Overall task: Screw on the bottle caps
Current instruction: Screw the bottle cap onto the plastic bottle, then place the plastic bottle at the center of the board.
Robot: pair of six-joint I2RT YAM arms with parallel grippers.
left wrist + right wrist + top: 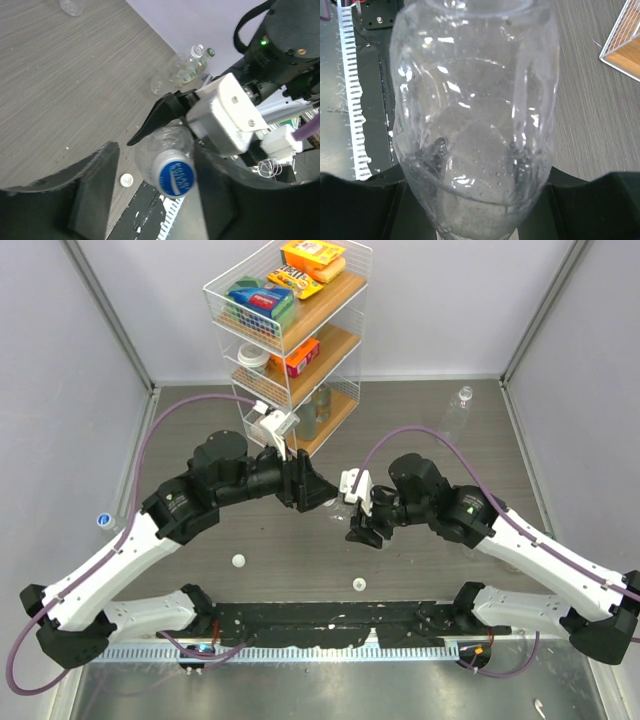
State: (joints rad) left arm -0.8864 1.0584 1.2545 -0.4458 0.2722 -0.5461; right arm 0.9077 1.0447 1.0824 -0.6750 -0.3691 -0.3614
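My right gripper [477, 200] is shut on the body of a clear ribbed bottle [475, 100] and holds it above the table, pointing toward my left gripper. The bottle has a white cap with a blue top [174, 174] on its neck. My left gripper [156, 162] is open around that cap, which lies close to the right finger [220, 200] and apart from the left finger [95, 190]. In the top view the two grippers [318, 490] [358, 530] meet over the table's middle, and the bottle between them barely shows.
Loose white caps [238, 560] [357, 583] lie near the front rail. A clear bottle [455, 415] lies at the back right. Another bottle with a blue cap [105, 520] lies at the left edge. A wire shelf rack [290, 330] with groceries stands at the back.
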